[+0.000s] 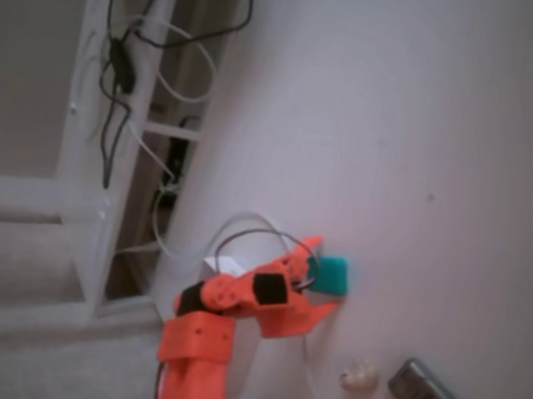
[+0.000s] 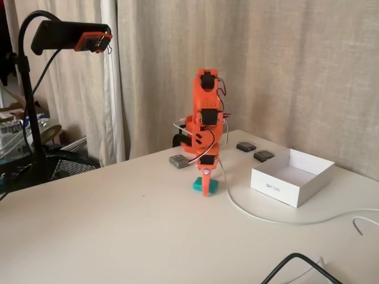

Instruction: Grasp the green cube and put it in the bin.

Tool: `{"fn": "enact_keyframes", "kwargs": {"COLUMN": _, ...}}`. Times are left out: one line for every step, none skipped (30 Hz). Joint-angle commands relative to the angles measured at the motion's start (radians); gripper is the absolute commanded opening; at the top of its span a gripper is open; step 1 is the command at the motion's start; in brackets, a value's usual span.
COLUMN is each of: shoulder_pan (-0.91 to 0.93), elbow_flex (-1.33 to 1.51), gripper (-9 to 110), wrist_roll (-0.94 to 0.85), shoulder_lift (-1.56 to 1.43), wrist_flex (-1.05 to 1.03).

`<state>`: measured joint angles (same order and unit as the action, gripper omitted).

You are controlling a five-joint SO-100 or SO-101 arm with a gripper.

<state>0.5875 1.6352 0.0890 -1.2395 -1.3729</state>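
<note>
The green cube rests on the white table, a small teal block. My orange gripper points down at it with one finger on each side, jaws open around it. In the other fixed view the cube peeks out from behind the lower finger of the gripper, low over the tabletop. The bin, a white shallow box, stands to the right of the arm in that view, about an arm's width from the cube. It is mostly hidden under the arm in the view from above.
A grey oval gadget and a cream lump lie near the cube. Two small dark items sit behind the bin. A white cable runs across the table. A camera stand rises at left.
</note>
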Motion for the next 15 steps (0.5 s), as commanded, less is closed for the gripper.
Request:
{"fn": "enact_keyframes", "kwargs": {"shoulder_pan": 0.005, "elbow_flex": 0.0, "gripper": 35, "wrist_roll": -0.009, "shoulder_lift": -0.002, "wrist_flex": 0.008}}
{"fn": "enact_keyframes", "kwargs": {"shoulder_pan": 0.006, "elbow_flex": 0.0, "gripper": 34, "wrist_roll": -0.009, "shoulder_lift": -0.002, "wrist_flex": 0.008}}
{"fn": "enact_keyframes", "kwargs": {"shoulder_pan": 0.008, "elbow_flex": 0.003, "gripper": 32, "wrist_roll": -0.009, "shoulder_lift": -0.002, "wrist_flex": 0.009}}
{"fn": "enact_keyframes", "kwargs": {"shoulder_pan": 0.008, "elbow_flex": 0.003, "gripper": 31, "wrist_roll": -0.009, "shoulder_lift": -0.002, "wrist_flex": 0.005}}
{"fn": "enact_keyframes", "kwargs": {"shoulder_pan": 0.008, "elbow_flex": 0.005, "gripper": 31, "wrist_roll": -0.009, "shoulder_lift": -0.002, "wrist_flex": 0.0}}
{"fn": "enact_keyframes", "kwargs": {"shoulder_pan": 0.008, "elbow_flex": 0.006, "gripper": 27, "wrist_roll": -0.009, "shoulder_lift": -0.002, "wrist_flex": -0.002}}
{"fn": "enact_keyframes", "kwargs": {"shoulder_pan": 0.008, "elbow_flex": 0.006, "gripper": 22, "wrist_roll": -0.009, "shoulder_lift": -0.002, "wrist_flex": -0.006}}
{"fn": "enact_keyframes", "kwargs": {"shoulder_pan": 0.008, "elbow_flex": 0.006, "gripper": 19, "wrist_roll": -0.009, "shoulder_lift": -0.002, "wrist_flex": -0.011}}
{"fn": "enact_keyframes", "kwargs": {"shoulder_pan": 0.008, "elbow_flex": 0.006, "gripper": 19, "wrist_roll": -0.009, "shoulder_lift": -0.002, "wrist_flex": -0.015}}
{"fn": "enact_keyframes", "kwargs": {"shoulder_pan": 0.008, "elbow_flex": 0.006, "gripper": 18, "wrist_roll": -0.009, "shoulder_lift": -0.002, "wrist_flex": -0.021}}
{"fn": "enact_keyframes", "kwargs": {"shoulder_pan": 0.008, "elbow_flex": 0.006, "gripper": 16, "wrist_roll": -0.009, "shoulder_lift": -0.002, "wrist_flex": -0.029}}
{"fn": "enact_keyframes", "kwargs": {"shoulder_pan": 0.008, "elbow_flex": 0.006, "gripper": 16, "wrist_roll": -0.009, "shoulder_lift": -0.003, "wrist_flex": -0.037}}
{"fn": "enact_keyframes", "kwargs": {"shoulder_pan": 0.008, "elbow_flex": 0.006, "gripper": 16, "wrist_roll": -0.009, "shoulder_lift": -0.003, "wrist_flex": -0.049}}
{"fn": "enact_keyframes", "kwargs": {"shoulder_pan": 0.008, "elbow_flex": 0.006, "gripper": 16, "wrist_roll": -0.009, "shoulder_lift": -0.003, "wrist_flex": -0.055}}
{"fn": "enact_keyframes", "kwargs": {"shoulder_pan": 0.008, "elbow_flex": 0.006, "gripper": 14, "wrist_roll": -0.009, "shoulder_lift": -0.003, "wrist_flex": -0.06}}
